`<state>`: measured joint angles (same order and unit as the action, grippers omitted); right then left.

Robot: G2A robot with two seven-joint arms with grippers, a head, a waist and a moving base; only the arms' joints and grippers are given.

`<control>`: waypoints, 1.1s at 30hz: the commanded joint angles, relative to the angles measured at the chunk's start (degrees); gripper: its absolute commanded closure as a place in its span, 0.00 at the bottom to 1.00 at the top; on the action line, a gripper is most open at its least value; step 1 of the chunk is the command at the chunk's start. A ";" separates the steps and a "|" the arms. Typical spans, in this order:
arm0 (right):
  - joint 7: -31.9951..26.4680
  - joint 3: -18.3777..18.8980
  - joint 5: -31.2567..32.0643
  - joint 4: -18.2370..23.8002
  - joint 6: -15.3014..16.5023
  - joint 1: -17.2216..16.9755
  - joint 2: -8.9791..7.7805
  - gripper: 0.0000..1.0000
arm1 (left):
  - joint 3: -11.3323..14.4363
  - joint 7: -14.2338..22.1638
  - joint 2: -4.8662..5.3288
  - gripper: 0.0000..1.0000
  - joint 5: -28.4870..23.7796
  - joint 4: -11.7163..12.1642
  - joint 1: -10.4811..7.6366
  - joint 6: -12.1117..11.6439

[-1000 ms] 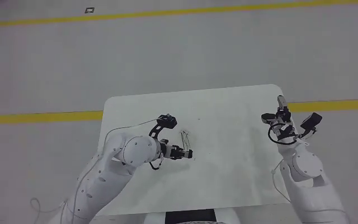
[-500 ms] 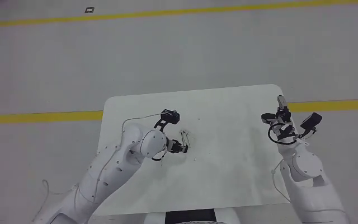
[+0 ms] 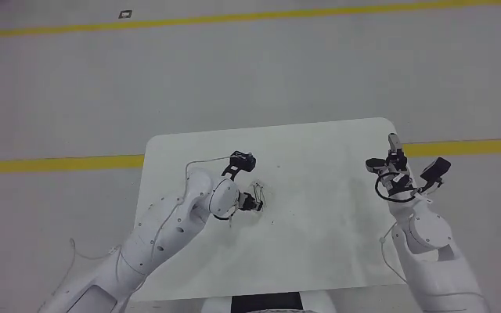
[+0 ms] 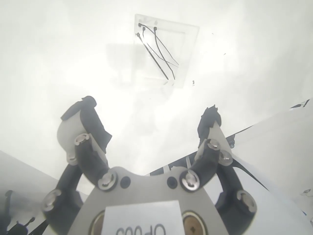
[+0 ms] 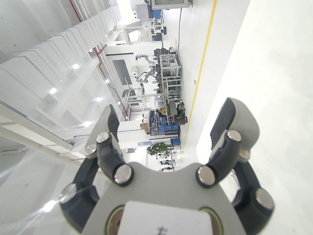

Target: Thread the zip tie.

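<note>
L gripper (image 4: 149, 108) nr tray (image 4: 188, 50), mid table (image 3: 329, 235)

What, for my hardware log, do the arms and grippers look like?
White rounded shells cover the left arm and right arm. The left gripper and right gripper have black linkages, silver screws, a labelled grey plate and black finger pads.

White rounded-corner table (image 3: 337, 149) on a pale grey floor (image 3: 235, 70), two yellow floor lines, one far (image 3: 235, 17) and one passing behind the table (image 3: 70, 163), small dark floor marker (image 3: 125, 14) near the far line. Right wrist view: big bright hall, stepped white ceiling with round lights (image 5: 52, 90), red pipes (image 5: 73, 3), metal equipment racks (image 5: 168, 69) along a yellow line, blue bin (image 5: 174, 141) beside a potted plant (image 5: 157, 147).
</note>
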<state>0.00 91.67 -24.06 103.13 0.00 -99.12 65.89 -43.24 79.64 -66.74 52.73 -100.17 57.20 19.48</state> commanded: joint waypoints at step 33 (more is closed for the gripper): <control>0.00 0.00 0.00 0.00 0.00 0.00 0.00 0.00 | 4.38 -0.41 -5.83 0.00 3.40 8.42 -3.74 0.00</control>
<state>0.00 91.67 -24.06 103.13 0.00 -99.12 65.89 -38.75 79.64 -72.55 56.54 -91.87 53.21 19.48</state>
